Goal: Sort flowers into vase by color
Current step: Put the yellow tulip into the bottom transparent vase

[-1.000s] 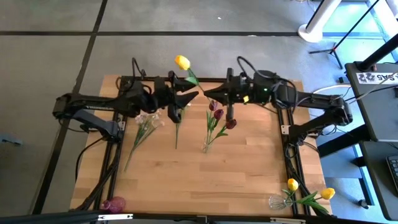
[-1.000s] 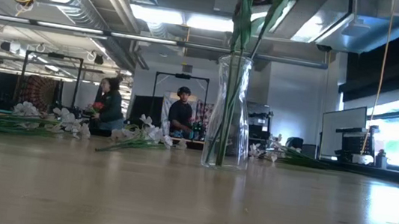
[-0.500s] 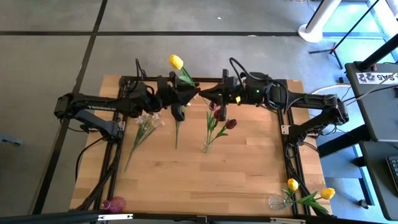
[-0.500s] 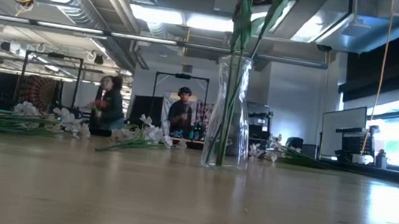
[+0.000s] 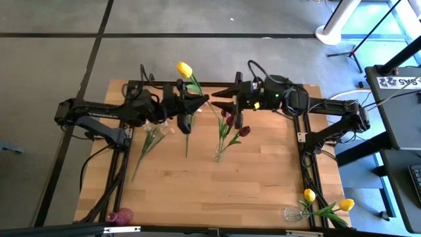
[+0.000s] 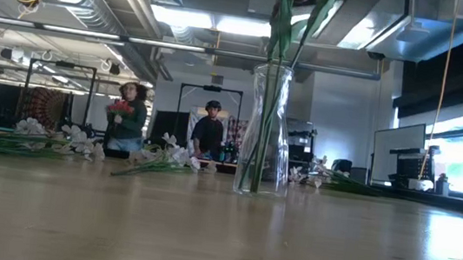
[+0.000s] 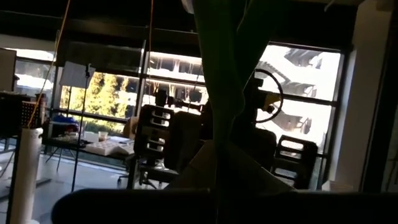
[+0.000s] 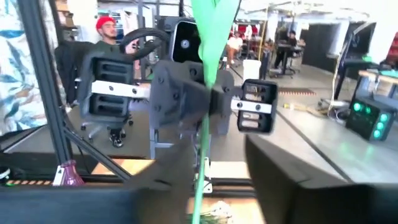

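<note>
Up at the far edge of the table [image 5: 197, 191], my left gripper [image 5: 202, 100] is clamped on the green stem of a yellow tulip [image 5: 185, 69], pinching it around mid-stem so the bloom sticks out past the table edge over the grey floor, tilted away from me with one long leaf [image 5: 195, 84] trailing back toward the fingers. From the left wrist cam all I get is that stem [image 7: 219, 99] as a dark green band running straight up the middle. Facing it nose to nose is the right gripper [image 5: 220, 100], and its fingers look parted, sitting just beside the same stem rather than squeezing it; in the right wrist cam the stem [image 8: 202, 143] runs pale green between me and the other arm's wrist. Moving outward, a clear glass vase [image 5: 218, 155] stands mid-table with dark red tulips [image 5: 231, 121] in it, heads leaning toward the far side. Left of that, a loose green stem [image 5: 187, 139] lies flat, and further left a spray of tiny white-pink blossoms [image 5: 155, 129] lies on the wood. At the near right corner a second vase [image 5: 293, 213] holds two more yellow tulips [image 5: 327, 200]. Near left corner has a small pink vase [image 5: 120, 216]. Low cam shows two people [image 6: 127, 122] way back in the room.
</note>
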Tool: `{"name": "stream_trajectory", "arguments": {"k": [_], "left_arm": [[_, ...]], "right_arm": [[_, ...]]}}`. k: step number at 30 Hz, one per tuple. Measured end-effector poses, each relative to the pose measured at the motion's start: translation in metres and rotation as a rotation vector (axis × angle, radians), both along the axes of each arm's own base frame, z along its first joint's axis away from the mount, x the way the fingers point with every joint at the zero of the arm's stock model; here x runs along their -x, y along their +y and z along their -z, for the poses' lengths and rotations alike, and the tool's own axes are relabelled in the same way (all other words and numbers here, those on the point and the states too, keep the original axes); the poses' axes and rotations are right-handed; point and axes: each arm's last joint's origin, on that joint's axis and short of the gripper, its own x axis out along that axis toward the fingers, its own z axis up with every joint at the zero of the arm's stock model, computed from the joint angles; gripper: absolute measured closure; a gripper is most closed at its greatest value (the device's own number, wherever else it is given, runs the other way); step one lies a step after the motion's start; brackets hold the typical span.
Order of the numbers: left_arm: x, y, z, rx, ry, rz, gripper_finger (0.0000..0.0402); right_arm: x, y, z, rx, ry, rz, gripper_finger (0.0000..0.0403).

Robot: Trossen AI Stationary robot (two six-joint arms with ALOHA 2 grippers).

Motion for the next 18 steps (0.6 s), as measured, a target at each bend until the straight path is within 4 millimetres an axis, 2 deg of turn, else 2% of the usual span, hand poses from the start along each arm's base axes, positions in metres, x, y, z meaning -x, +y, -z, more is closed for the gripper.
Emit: {"name": "stream_trajectory", "arguments": {"k": [4,8,14,18], "left_arm": [[0.012,-0.007,-0.006,-0.026,0.032,0.019,0.0399],[0.015,-0.016,-0.004,-0.014,0.061,0.078,0.0400],[0.028,-0.053,-0.012,-0.036,0.023,0.221,0.0401],[0.040,-0.068,-0.020,-0.071,-0.019,0.275,0.0401]], "right_arm": [[0.009,0.006,-0.006,0.081,-0.003,-0.035,0.0172],[0.017,0.016,-0.014,0.181,-0.048,-0.058,0.0120],[0.030,0.022,-0.027,0.246,-0.126,-0.062,0.0111],[0.033,0.027,-0.035,0.266,-0.205,-0.070,0.0115]]}}
